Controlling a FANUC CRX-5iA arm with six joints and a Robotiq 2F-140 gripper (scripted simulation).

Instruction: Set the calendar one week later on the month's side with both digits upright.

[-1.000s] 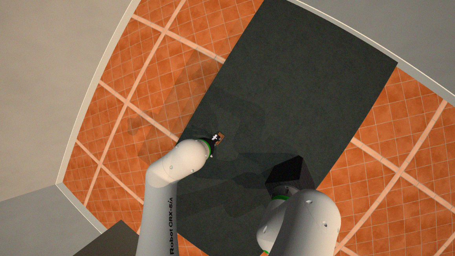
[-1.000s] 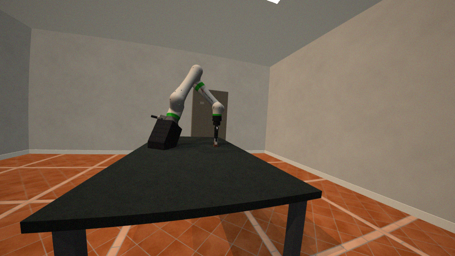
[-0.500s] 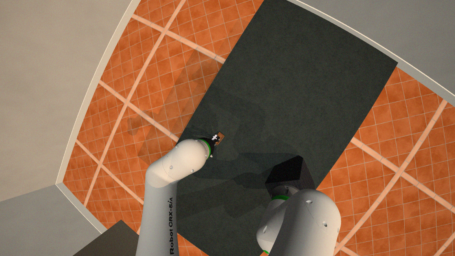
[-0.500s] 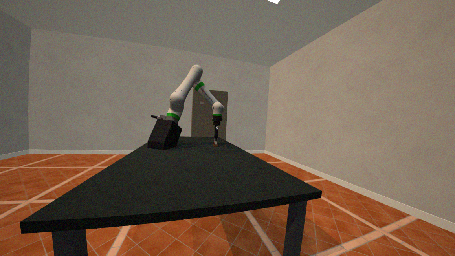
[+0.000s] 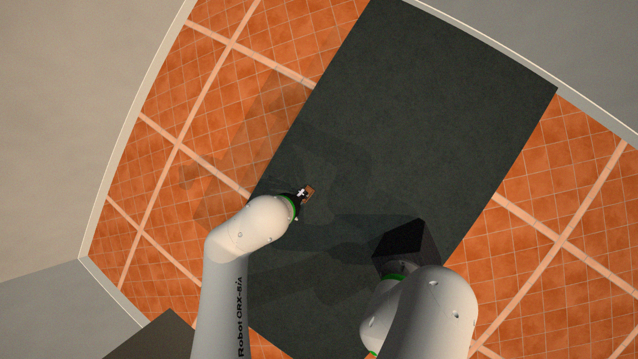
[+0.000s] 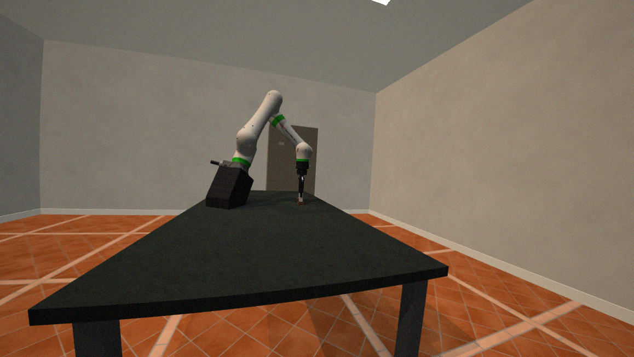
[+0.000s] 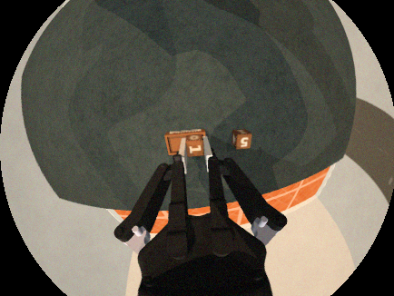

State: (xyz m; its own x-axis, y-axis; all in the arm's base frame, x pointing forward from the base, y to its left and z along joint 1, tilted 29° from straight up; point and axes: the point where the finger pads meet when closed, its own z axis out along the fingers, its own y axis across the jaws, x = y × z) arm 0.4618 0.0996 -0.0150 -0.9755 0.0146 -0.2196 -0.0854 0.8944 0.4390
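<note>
I find the gripper (image 5: pixel 305 194) (image 6: pixel 300 199) (image 7: pixel 194 143) pointing down at the tray (image 5: pixel 311 191) (image 6: pixel 300 203) (image 7: pixel 172 143), its fingers mostly drawn together with a narrow gap between them. In the wrist view they straddle the cube marked 1 (image 7: pixel 195 148), one at each side. Both tips appear close against it; I cannot tell whether they pinch it firmly.

The tray, the body of the calendar, is on the dark table (image 5: pixel 401 111) (image 6: pixel 239 248) (image 7: pixel 150 91). The cube marked 1 is in its right part as the wrist view shows it, and that digit lies on its side. I record room inside the tray to the left of the nearer finger. Pale lettering runs along the far rim, too small for me to read.

The cube marked 5 (image 7: pixel 242 140) sits on the table outside the tray, apart from it, beyond the right finger.

In the top view I note the tray nearer the table's left long edge than the right, on the tabletop and inside that edge. The black base block (image 5: pixel 399 243) (image 6: pixel 228 190) stands well apart from the tray.
</note>
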